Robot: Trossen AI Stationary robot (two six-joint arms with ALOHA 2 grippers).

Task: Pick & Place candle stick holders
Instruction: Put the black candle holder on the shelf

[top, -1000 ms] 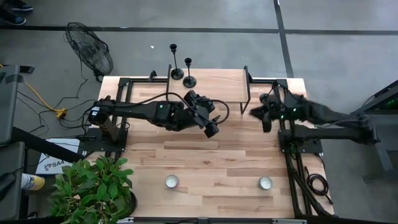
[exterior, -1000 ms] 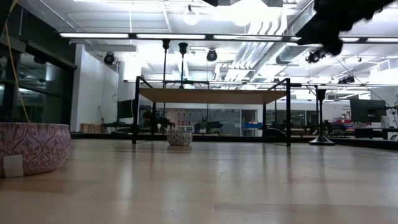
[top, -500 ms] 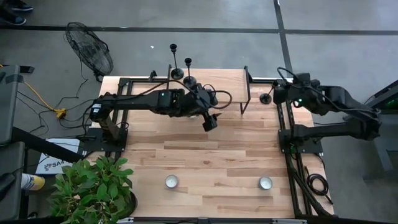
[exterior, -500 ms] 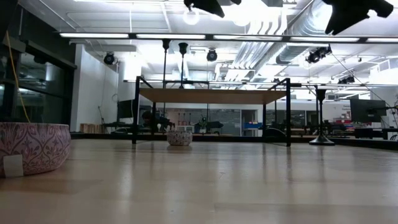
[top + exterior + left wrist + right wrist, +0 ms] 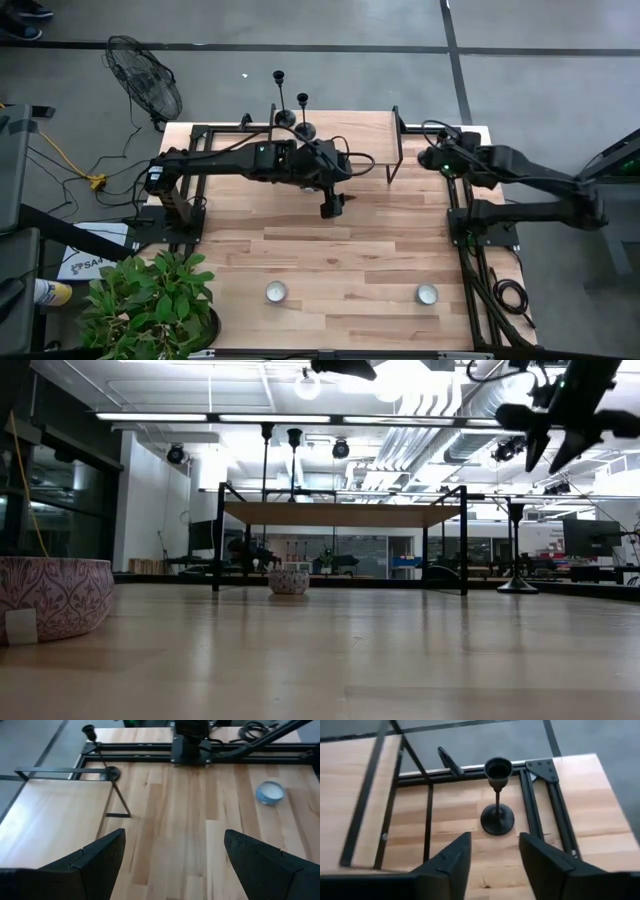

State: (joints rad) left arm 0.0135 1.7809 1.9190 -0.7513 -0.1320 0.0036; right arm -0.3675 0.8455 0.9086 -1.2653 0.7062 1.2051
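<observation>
A pale wooden surface point(image 5: 330, 250) fills the middle of the high view. A raised wooden shelf point(image 5: 340, 135) on a black frame stands at its 12 o'clock edge. Two small round white dishes lie toward 6 o'clock, one at 7 o'clock point(image 5: 276, 292), the other at 5 o'clock point(image 5: 427, 294). On the surface, a leafy green plant point(image 5: 150, 305) sits at 8 o'clock, and off it a black floor fan point(image 5: 145, 88) stands at 10 o'clock, with a yellow cable point(image 5: 70, 160) trailing nearby on the grey floor. In the low view, a patterned bowl point(image 5: 52, 596) rests at 9 o'clock.

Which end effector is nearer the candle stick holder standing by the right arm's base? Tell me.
Right. The right end effector hovers open just above that candle stick holder; the left end effector sits mid-table, in front of the shelf.
</observation>
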